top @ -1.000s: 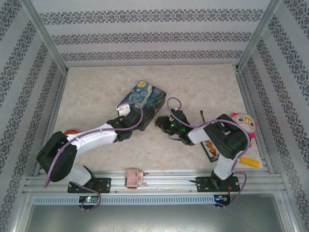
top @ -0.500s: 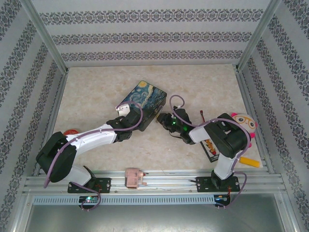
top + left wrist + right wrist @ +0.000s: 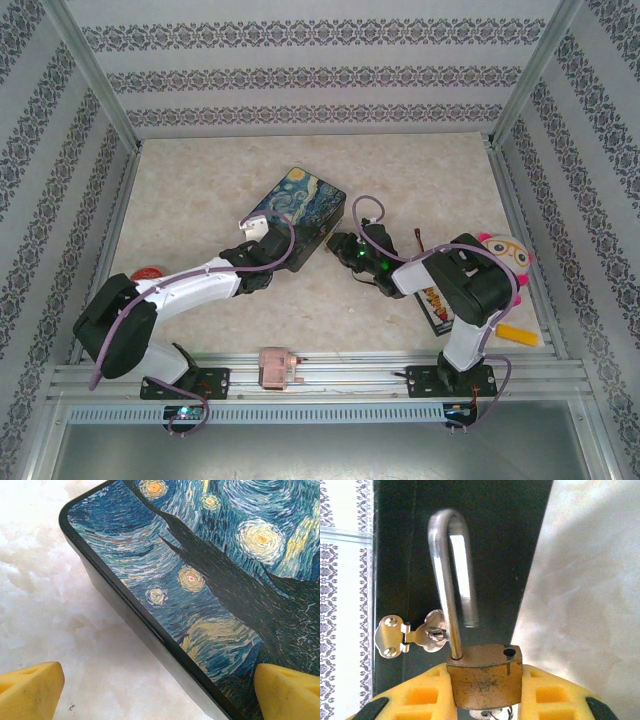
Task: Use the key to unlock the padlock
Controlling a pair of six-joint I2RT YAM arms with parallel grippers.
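Observation:
The brass padlock (image 3: 485,680) sits squeezed between the yellow pads of my right gripper (image 3: 486,686), which is shut on its body. Its silver shackle (image 3: 445,580) stands up with one leg in the body, the other leg lifted clear of its hole (image 3: 509,652). A bit of the key (image 3: 492,714) pokes out under the body. Just behind hangs the silver hasp (image 3: 400,636) on the dark side of the painted box (image 3: 297,213). My left gripper (image 3: 160,692) is open, its fingers (image 3: 30,690) straddling the box's near edge (image 3: 150,630). From above, the right gripper (image 3: 345,244) is beside the box's right end.
A pink toy with glasses (image 3: 505,250), a yellow piece (image 3: 520,333) and a printed card (image 3: 437,305) lie by the right arm. A red object (image 3: 147,272) sits at the left edge, and a pink block (image 3: 275,367) rests on the front rail.
My right gripper has moved slightly farther back with the padlock. The left arm and the box have stayed put.

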